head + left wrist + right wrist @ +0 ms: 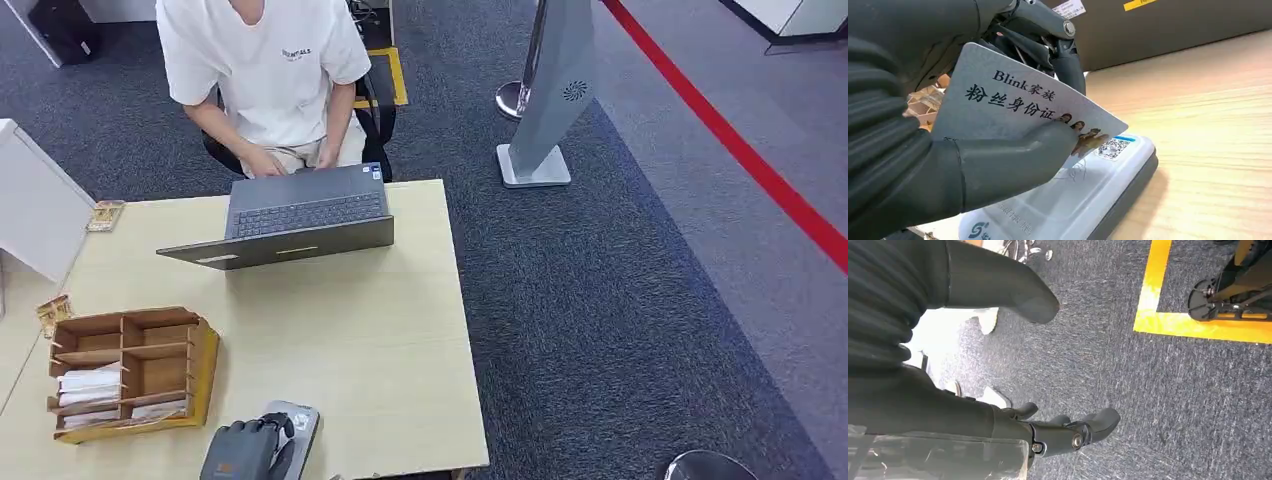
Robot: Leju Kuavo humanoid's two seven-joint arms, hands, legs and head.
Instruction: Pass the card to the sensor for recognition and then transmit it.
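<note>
My left hand point(245, 448) is at the table's near edge and pinches a white card point(1013, 107) printed with "Blink" and Chinese characters between thumb and fingers. The card hangs tilted just above the white and grey sensor pad point(1088, 195), over its end with the QR code; I cannot tell whether they touch. In the head view the sensor point(300, 425) lies partly under the hand. My right hand point(998, 355) hangs over the grey carpet, its fingers apart and holding nothing.
A wooden compartment box point(130, 370) with cards stands left of the sensor. A person in a white shirt point(265, 60) sits behind a grey laptop point(295, 215) at the table's far side. A grey stand point(545, 95) is on the carpet to the right.
</note>
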